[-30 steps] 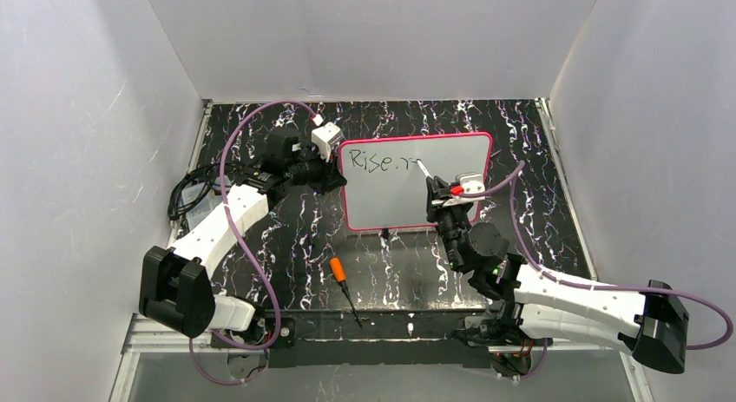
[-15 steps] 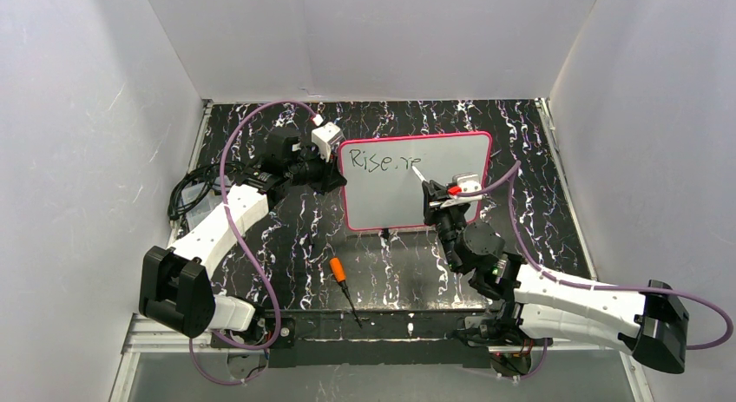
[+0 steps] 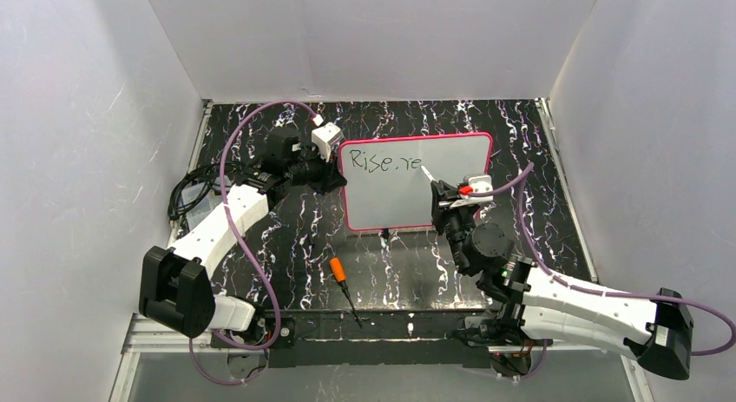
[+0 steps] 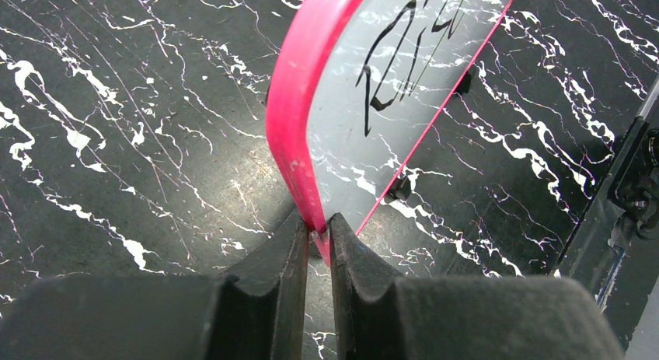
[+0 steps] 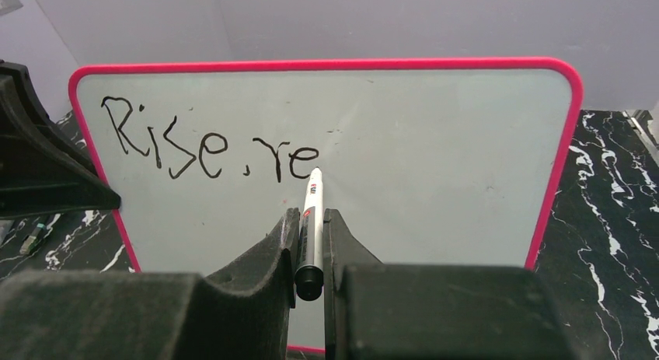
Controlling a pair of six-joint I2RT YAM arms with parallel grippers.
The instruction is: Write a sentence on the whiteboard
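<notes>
The whiteboard [image 3: 395,207], pink-framed, stands upright toward 12 o'clock on the black marbled surface [image 3: 286,233], resting on small black feet. The sentence [image 3: 383,163] so far reads "Rise, re" in thin black letters along the board's top, starting at its 10 o'clock corner. The left pincer [image 4: 319,229] is clamped on the pink frame at the board's 9 o'clock edge, one finger on each face. The right pincer [image 5: 308,217] is closed on a white marker [image 5: 312,195], which points up at the board with its tip at the end of the final "e". An orange-handled tool [image 3: 338,268] lies on the surface at 7 o'clock from the board, well apart.
</notes>
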